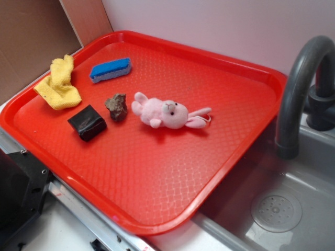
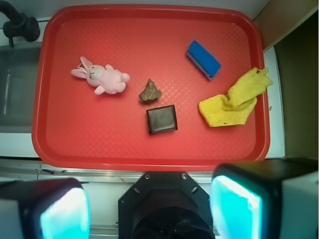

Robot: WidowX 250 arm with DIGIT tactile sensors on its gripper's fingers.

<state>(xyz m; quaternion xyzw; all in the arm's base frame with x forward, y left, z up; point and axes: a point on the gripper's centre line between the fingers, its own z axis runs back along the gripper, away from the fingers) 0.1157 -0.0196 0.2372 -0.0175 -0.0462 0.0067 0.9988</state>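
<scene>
Red tray [image 1: 157, 172] sits beside a grey sink [image 1: 309, 172]. My gripper [image 2: 149, 209] hangs off the tray's near edge, jaws wide apart, empty. Closest is the black block [image 2: 162, 119], mid-tray, just beside a brown rock [image 2: 150, 91]. Pink bunny [image 2: 105, 77], blue sponge [image 2: 203, 59] and yellow cloth [image 2: 234, 99] lie around them.

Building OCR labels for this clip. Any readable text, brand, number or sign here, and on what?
None: no text, brand, number or sign shows in either view. The red tray, pink bunny, blue sponge, yellow cloth, black block, brown rock, faucet and open gripper carry no print.
</scene>
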